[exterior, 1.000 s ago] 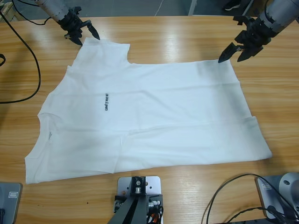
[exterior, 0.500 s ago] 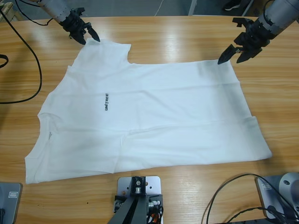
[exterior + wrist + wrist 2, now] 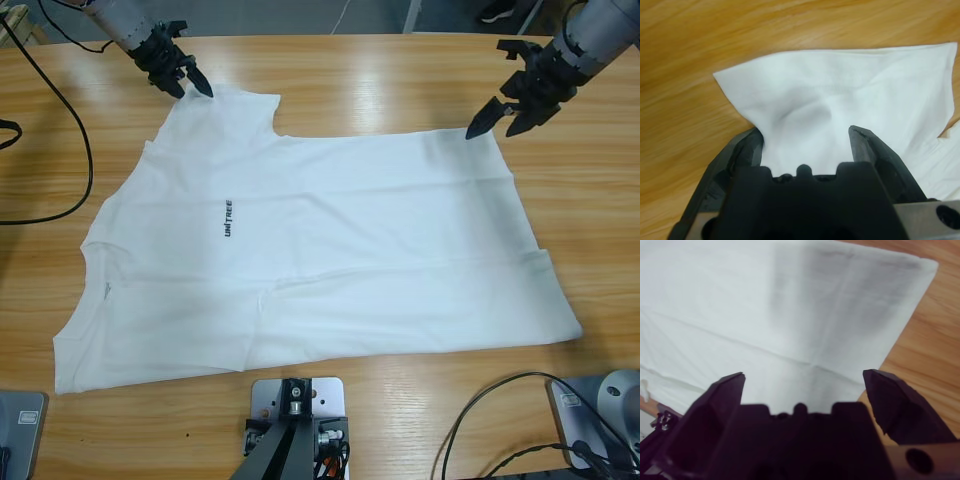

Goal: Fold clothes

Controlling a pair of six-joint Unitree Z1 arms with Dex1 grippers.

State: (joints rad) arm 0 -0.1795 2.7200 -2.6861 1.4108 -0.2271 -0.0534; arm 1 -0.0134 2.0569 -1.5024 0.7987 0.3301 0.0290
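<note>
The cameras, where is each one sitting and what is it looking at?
High view: above the table, looking down on the T-shirt; both arms show at the upper corners.
Left wrist view: on the left arm, looking along the open left gripper at a sleeve.
Right wrist view: on the right arm, looking along the open right gripper at a shirt corner.
All three share the T-shirt.

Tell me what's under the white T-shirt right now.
The white T-shirt lies flat on the wooden table, whose surface shows all around it. Nothing bulges through the cloth, but whatever is beneath it is covered. Both hands, left and right, are at its far edge.
</note>
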